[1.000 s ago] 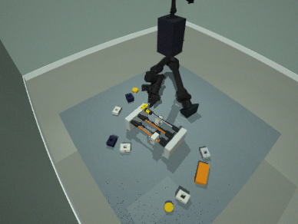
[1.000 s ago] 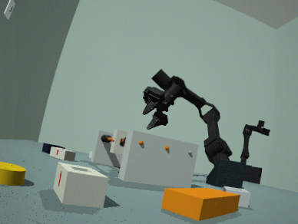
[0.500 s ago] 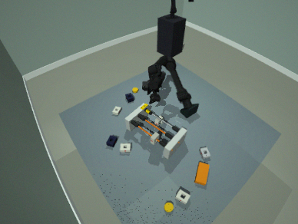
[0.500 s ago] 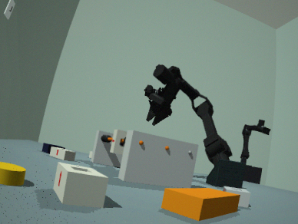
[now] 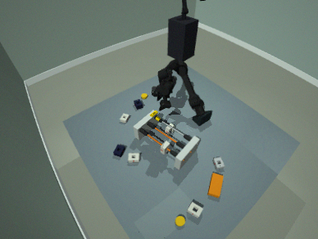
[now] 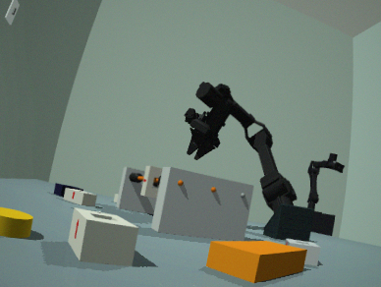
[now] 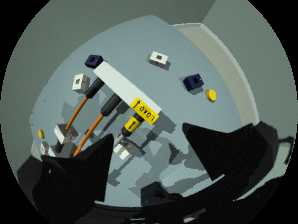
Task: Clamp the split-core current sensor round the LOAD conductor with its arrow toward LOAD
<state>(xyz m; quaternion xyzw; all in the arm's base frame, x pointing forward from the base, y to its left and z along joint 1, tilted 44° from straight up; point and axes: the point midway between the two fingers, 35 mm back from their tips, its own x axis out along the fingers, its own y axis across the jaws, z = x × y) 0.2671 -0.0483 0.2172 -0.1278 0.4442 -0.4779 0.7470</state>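
The conductor rig stands mid-table between two white end plates (image 5: 142, 124) (image 5: 188, 152) (image 6: 206, 211) (image 7: 123, 86). Orange conductors (image 5: 155, 141) (image 7: 83, 112) and a light grey one run between the plates. A yellow LOAD tag (image 5: 153, 114) (image 7: 147, 111) sits at the end plate nearest the arm. Several white cube sensors with a red arrow and a top slot stand on the table, for instance at the left (image 5: 124, 118) (image 7: 157, 58) and at the front (image 5: 195, 209) (image 6: 100, 236). I cannot tell which one is the open one. My gripper (image 5: 164, 105) (image 6: 198, 152) (image 7: 148, 132) is open and empty. It hangs above the LOAD end of the rig.
Two dark blue blocks (image 5: 138, 104) (image 5: 119, 150) (image 7: 192, 82), two yellow discs (image 5: 144, 96) (image 5: 180, 221) (image 6: 15, 222) and an orange block (image 5: 215, 184) (image 6: 255, 258) lie around the rig. More white cubes (image 5: 134, 157) (image 5: 218, 163) stand beside it. The arm's base (image 5: 202, 118) is behind the rig.
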